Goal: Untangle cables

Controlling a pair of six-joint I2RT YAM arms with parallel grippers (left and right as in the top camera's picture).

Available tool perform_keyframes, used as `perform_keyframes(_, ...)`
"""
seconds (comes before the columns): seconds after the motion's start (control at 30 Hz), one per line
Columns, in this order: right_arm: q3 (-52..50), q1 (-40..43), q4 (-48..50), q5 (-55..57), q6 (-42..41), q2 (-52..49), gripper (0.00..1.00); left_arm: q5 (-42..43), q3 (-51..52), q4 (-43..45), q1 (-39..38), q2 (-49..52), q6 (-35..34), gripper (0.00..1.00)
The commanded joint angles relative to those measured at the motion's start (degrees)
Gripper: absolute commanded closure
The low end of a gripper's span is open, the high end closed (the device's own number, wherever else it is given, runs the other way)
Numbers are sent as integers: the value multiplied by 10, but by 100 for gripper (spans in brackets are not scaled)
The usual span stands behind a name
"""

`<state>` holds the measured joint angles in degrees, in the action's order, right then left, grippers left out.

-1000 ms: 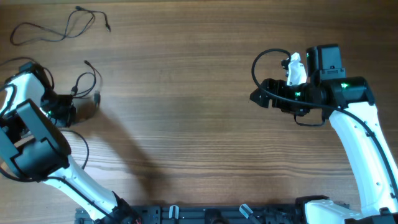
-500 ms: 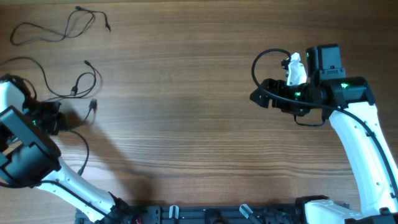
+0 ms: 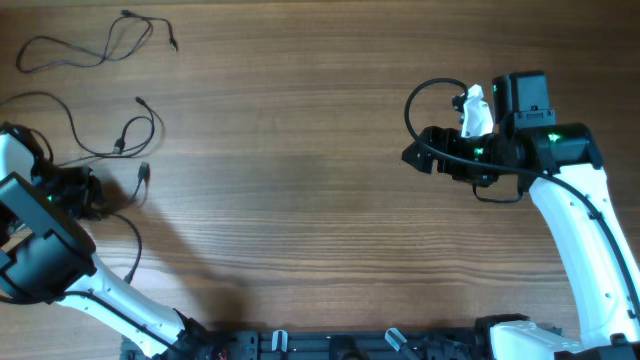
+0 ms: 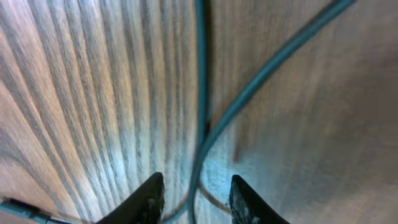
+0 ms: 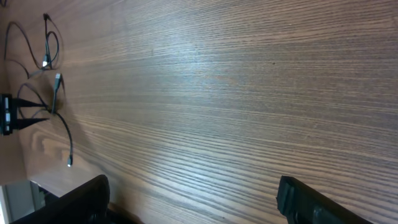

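Observation:
Thin black cables (image 3: pixel 112 140) lie at the table's left side, looping with small plug ends (image 3: pixel 143 172). A separate strand (image 3: pixel 90 48) rests in the far left corner. My left gripper (image 3: pixel 90 192) is low over the table beside the loops. In the left wrist view its gripper (image 4: pixel 198 202) is open a little, with a cable (image 4: pixel 200 93) running loose between the fingertips and a second strand (image 4: pixel 280 59) crossing it. My right gripper (image 3: pixel 412 157) hovers at the right, wide open and empty, as the right wrist view (image 5: pixel 199 205) also shows.
The wooden table (image 3: pixel 300 200) fills the view. The right wrist view shows the cables (image 5: pixel 50 62) far off at the table's left edge, with the left gripper (image 5: pixel 12 113) next to them. A thicker arm cable (image 3: pixel 425 100) loops above the right arm.
My left gripper has moved left and slightly toward the front, dragging a cable end with it, then its jaws have parted. The right arm has not moved.

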<state>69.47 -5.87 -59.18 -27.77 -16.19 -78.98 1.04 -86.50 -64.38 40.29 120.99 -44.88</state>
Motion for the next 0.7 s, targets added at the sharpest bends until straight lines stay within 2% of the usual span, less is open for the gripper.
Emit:
perform_keyframes(0.0, 2, -2, -4, 8, 12, -3, 12, 5, -56, -9, 1, -3, 9, 67)
perform_keyframes(0.13, 2, -2, 0, 8, 12, -3, 12, 4, -96, -5, 0, -35, 14, 65)
perform_keyframes(0.23, 2, -2, 0, 8, 10, -3, 12, 3, -103, 33, 0, -53, 14, 59)
perform_keyframes(0.3, 2, -2, 0, 8, 10, -3, 12, -2, -102, 46, 0, -53, 14, 59)
perform_keyframes(0.37, 2, -2, -1, 8, 10, -3, 12, -34, -101, 50, 0, -46, 14, 65)
perform_keyframes(0.43, 2, -2, -4, 8, 10, -3, 12, -80, -101, 52, 0, -36, 14, 75)
perform_keyframes(0.5, 2, -2, -7, 8, 10, -3, 12, -117, -91, 75, 0, -23, 14, 80)
perform_keyframes(0.57, 2, -2, -9, 8, 10, -3, 12, -118, -78, 103, 1, -12, 14, 94)
perform_keyframes(0.67, 2, -2, -9, 8, 10, -3, 12, -118, -71, 129, 1, 4, 14, 96)
